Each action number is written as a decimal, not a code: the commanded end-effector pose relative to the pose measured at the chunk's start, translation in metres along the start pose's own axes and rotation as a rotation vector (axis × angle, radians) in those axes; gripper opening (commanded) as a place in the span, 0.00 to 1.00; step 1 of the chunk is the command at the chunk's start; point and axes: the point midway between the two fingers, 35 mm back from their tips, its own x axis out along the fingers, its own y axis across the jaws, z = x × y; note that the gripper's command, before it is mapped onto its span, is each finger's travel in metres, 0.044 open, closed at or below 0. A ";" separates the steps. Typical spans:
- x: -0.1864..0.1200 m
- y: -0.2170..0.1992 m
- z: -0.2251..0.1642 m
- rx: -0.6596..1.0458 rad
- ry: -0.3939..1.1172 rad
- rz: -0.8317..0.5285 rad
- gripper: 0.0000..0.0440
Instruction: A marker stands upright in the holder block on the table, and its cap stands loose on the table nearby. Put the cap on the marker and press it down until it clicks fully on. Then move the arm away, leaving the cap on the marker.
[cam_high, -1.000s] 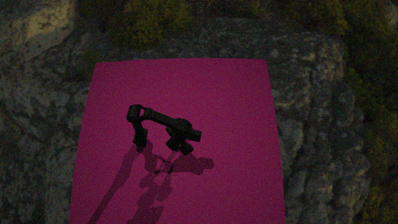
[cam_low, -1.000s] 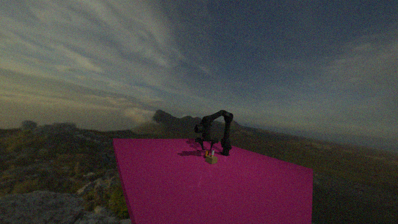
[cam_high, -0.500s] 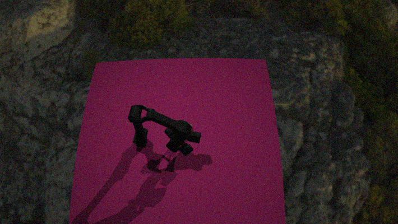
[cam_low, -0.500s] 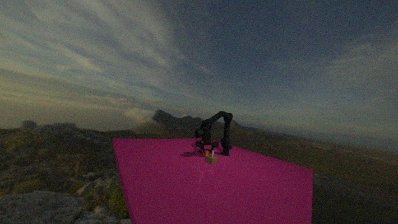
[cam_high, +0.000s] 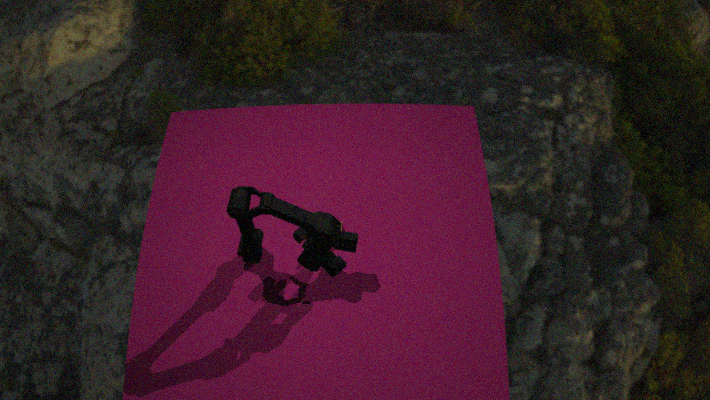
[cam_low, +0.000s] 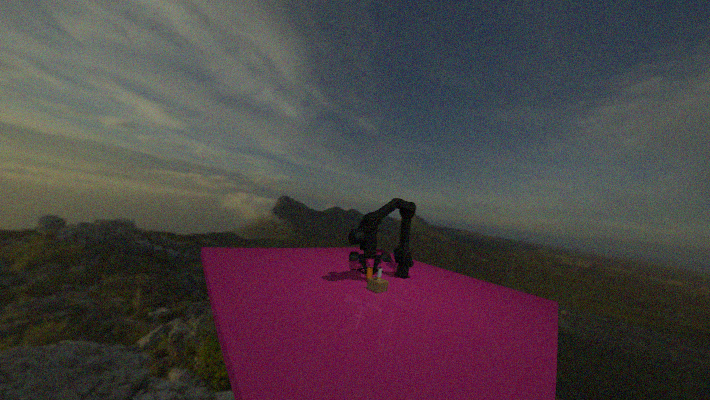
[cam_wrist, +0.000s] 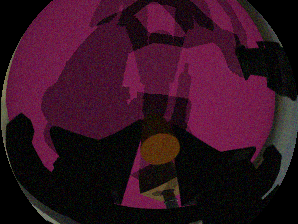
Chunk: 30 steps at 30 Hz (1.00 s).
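While the black arm (cam_high: 285, 210) (cam_low: 385, 212) bends over the magenta table (cam_high: 400, 175) (cam_low: 450, 325), its gripper (cam_low: 370, 270) (cam_wrist: 157, 126) is closed on the orange cap (cam_low: 370, 273) (cam_wrist: 160, 149). Near right of the cap in the exterior view, the tan holder block (cam_low: 378, 286) bears the pale marker (cam_low: 380, 273), upright and uncapped. Any lettering is too small to read.

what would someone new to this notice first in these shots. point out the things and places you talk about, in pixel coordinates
The bright magenta table (cam_high: 410, 175) (cam_low: 400, 340) (cam_wrist: 225, 110) jumps out first, set in the open among dim rocks. Then the black arm (cam_high: 292, 212) (cam_low: 384, 212), bent over it left of the middle in the top view. In the wrist view, the orange cap (cam_low: 369, 273) (cam_wrist: 160, 149) glows between the dark fingers of the hand (cam_wrist: 157, 126).
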 end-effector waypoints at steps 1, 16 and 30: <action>-0.016 0.004 -0.005 -0.020 0.023 0.049 0.12; -0.062 -0.003 -0.026 -0.062 0.089 0.123 0.11; -0.099 -0.028 -0.059 -0.081 0.134 0.143 0.07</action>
